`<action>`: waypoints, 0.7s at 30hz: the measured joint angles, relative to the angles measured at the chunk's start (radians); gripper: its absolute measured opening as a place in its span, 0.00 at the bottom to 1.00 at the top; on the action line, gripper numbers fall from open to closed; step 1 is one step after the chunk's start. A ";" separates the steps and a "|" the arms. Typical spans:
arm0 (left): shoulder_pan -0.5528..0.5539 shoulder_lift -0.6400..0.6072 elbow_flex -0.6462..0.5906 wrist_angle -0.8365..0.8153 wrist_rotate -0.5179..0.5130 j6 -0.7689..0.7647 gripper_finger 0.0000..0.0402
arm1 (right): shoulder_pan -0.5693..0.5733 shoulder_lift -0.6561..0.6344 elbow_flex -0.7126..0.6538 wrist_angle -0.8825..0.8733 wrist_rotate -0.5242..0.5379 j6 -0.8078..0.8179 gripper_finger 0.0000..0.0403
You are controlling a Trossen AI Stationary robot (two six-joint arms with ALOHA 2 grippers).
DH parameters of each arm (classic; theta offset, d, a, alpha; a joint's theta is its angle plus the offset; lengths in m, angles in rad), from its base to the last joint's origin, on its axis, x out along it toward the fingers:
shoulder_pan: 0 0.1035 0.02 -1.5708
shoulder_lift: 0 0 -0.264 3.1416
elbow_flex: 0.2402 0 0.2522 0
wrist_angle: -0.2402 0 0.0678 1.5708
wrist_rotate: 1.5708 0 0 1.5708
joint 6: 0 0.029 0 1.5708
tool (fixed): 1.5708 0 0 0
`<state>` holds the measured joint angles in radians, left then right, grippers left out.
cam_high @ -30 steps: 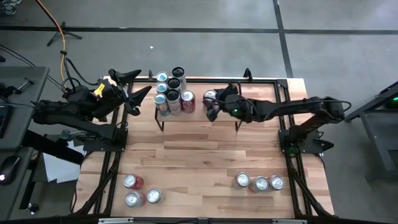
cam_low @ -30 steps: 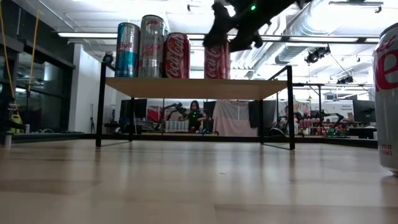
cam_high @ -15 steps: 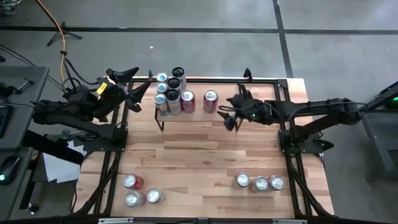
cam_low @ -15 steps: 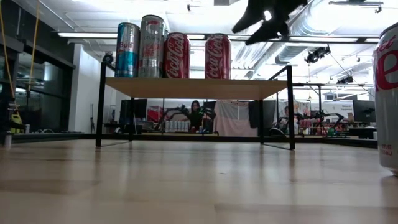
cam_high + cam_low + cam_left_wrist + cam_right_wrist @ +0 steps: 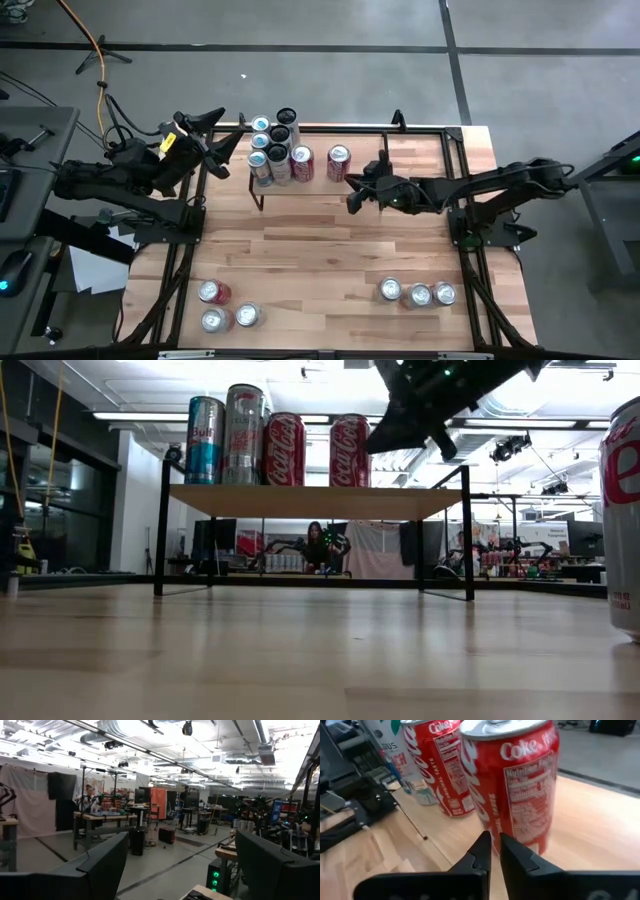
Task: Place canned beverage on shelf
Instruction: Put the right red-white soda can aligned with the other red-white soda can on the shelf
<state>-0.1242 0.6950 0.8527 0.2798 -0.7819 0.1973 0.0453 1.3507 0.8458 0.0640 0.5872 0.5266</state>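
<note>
Meanwhile, on the shelf, a red cola can stands upright on the plank, its long axis vertical, a little apart from a cluster of cans packed at the shelf's left end. The right gripper hangs just off the can toward the table's near side, empty, its jaws pressed together; the right wrist view shows the can dead ahead of the closed fingertips, with a second red can just beyond. The left gripper waits past the shelf's left end, jaws spread wide and holding nothing, its wrist camera looking out into the room. Six more cans stand on the table near its front edge: three at front left, three at front right. By this look one delivery is done, and the front-right trio lies on the right arm's side for the next pick.
</note>
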 joint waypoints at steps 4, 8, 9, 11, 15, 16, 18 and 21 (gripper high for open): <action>0.000 0.005 0.000 0.007 0.000 -0.004 0.76 | -0.002 0.030 0.033 -0.026 0.046 -0.049 0.01; 0.000 0.011 0.000 0.010 0.000 -0.004 0.76 | -0.023 0.038 0.056 -0.040 0.063 -0.085 0.01; 0.000 0.011 0.000 0.008 0.000 -0.004 0.76 | -0.034 0.038 0.056 -0.039 0.066 -0.097 0.01; 0.000 0.013 0.000 0.011 0.000 -0.004 0.76 | -0.054 0.038 0.057 -0.038 0.066 -0.107 0.01; 0.000 0.014 0.000 0.009 0.001 -0.004 0.76 | -0.101 0.038 0.057 -0.035 0.036 -0.121 0.00; 0.000 0.014 0.000 0.009 0.001 -0.004 0.76 | -0.111 0.038 0.057 -0.032 0.030 -0.125 0.00; 0.000 0.014 0.000 0.009 0.001 -0.004 0.76 | -0.130 0.038 0.057 -0.014 0.015 -0.135 0.00; 0.000 0.014 0.000 0.009 0.001 -0.002 0.76 | -0.156 0.040 0.057 0.052 -0.018 -0.163 0.00</action>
<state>-0.1246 0.7086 0.8524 0.2890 -0.7811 0.1956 -0.1108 1.3908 0.9024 0.1163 0.5688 0.3633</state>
